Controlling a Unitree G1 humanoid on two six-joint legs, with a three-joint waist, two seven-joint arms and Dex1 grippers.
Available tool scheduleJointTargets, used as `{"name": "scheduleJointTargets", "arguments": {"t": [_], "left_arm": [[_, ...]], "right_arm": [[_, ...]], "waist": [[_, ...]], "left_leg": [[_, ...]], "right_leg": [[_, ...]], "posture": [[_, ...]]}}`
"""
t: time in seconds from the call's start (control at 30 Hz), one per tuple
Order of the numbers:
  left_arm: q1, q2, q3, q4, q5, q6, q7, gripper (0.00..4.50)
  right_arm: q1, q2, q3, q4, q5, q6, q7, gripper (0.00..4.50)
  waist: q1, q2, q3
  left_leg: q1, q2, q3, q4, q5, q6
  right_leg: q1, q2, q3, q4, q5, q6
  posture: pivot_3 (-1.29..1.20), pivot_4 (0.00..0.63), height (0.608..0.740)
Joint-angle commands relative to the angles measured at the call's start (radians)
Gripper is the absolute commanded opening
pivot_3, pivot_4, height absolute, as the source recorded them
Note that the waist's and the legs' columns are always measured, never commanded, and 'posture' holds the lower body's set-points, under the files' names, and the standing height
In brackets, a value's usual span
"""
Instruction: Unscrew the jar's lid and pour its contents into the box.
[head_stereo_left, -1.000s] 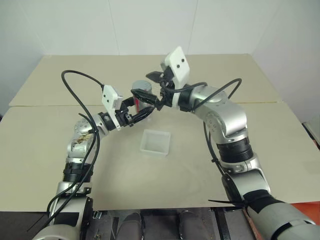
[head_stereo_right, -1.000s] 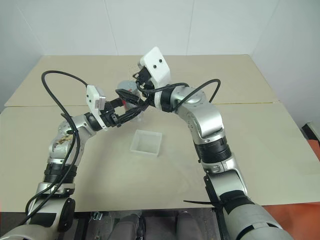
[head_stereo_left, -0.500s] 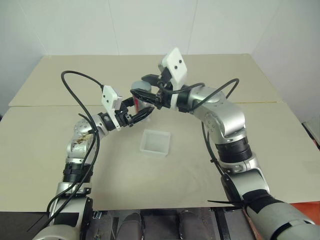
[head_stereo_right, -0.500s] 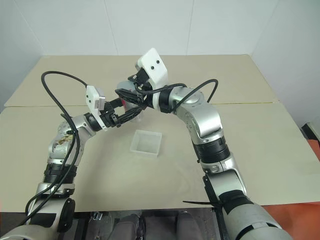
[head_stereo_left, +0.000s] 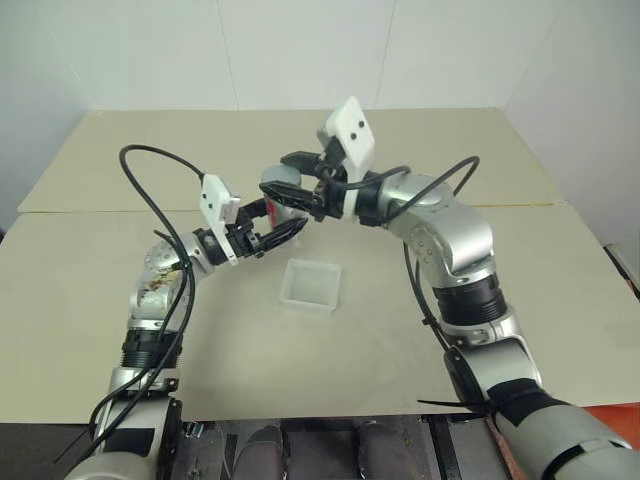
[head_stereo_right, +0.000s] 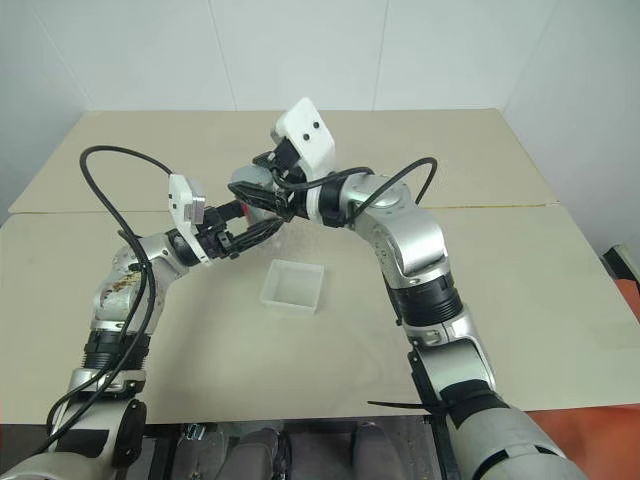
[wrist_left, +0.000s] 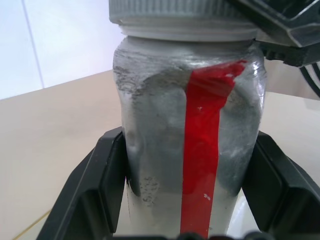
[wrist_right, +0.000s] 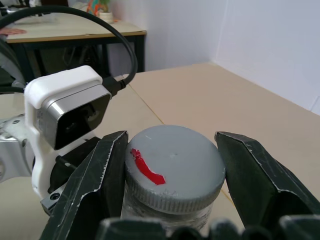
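Observation:
The silvery-grey jar (wrist_left: 200, 150) with a red stripe stands upright in the air above the table, behind the box. My left gripper (wrist_left: 187, 142) is shut on its body, one black finger (wrist_left: 107, 185) on each side. The grey lid (wrist_right: 175, 167) sits on top of the jar, marked with a red streak. My right gripper (wrist_right: 172, 140) reaches in level from the right and is shut on the lid's rim, its fingers (wrist_right: 95, 185) flanking it. The translucent white box (head_stereo_left: 311, 285) rests on the table just in front of and below the jar. The jar's grey contents show through its wall.
The beige table (head_stereo_left: 330, 370) has a seam (head_stereo_left: 520, 207) running across it behind the arms. Black cables (head_stereo_left: 150, 160) loop off both wrists. White walls close off the back and right. Bare tabletop lies around the box on all sides.
My right gripper's fingers, spread apart above the jar a second ago, have closed onto the lid. The left gripper and jar have stayed in place.

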Motion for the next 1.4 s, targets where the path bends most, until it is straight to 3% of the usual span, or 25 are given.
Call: {"name": "scheduleJointTargets", "arguments": {"t": [0.03, 0.7, 0.93, 1.2, 1.4], "left_arm": [[0.019, 0.026, -0.014, -0.03, -0.031, 0.019, -0.083, 2.9], [0.035, 0.073, -0.049, -0.03, -0.042, 0.023, -0.175, 2.9], [0.024, 0.068, -0.033, -0.028, -0.041, 0.01, -0.153, 2.9], [0.028, 0.106, 0.005, -0.084, -0.067, 0.018, -0.149, 2.9], [0.035, 0.117, 0.015, -0.115, -0.076, 0.031, -0.15, 2.9]], "right_arm": [[-0.033, -0.027, -0.059, -0.062, 0.019, -0.024, -0.002, 2.73], [-0.025, -0.076, -0.072, -0.088, 0.065, -0.04, 0.043, 2.73], [0.007, -0.138, -0.12, -0.094, 0.057, -0.043, 0.028, 2.73], [0.227, -0.238, -0.176, -0.171, 0.014, -0.054, -0.04, 2.73], [0.438, -0.226, -0.189, -0.185, -0.076, -0.134, -0.17, 2.73]], "waist": [[0.0, 0.0, 0.0], [-0.001, 0.0, 0.0], [0.002, 0.0, 0.0], [0.007, 0.0, 0.0], [0.007, 0.0, 0.0]], "left_leg": [[0.0, 0.0, 0.0, 0.0, 0.0, 0.0], [0.0, 0.0, 0.0, 0.0, 0.0, 0.0], [0.0, 0.0, 0.0, 0.0, 0.0, 0.0], [-0.001, 0.001, 0.0, 0.0, -0.001, 0.001], [-0.001, 0.002, 0.001, -0.001, -0.001, 0.001]], "right_leg": [[0.0, 0.0, 0.0, 0.0, 0.0, 0.0], [0.0, 0.0, 0.0, 0.0, 0.0, 0.0], [0.0, 0.0, 0.0, 0.0, 0.0, 0.0], [0.001, 0.0, 0.0, -0.004, 0.0, 0.0], [0.001, 0.0, 0.0, -0.004, 0.0, 0.0]], "posture": [[0.0, 0.15, 0.74], [0.0, 0.15, 0.74], [0.0, 0.15, 0.74], [0.0, 0.15, 0.74], [0.0, 0.15, 0.74]]}}
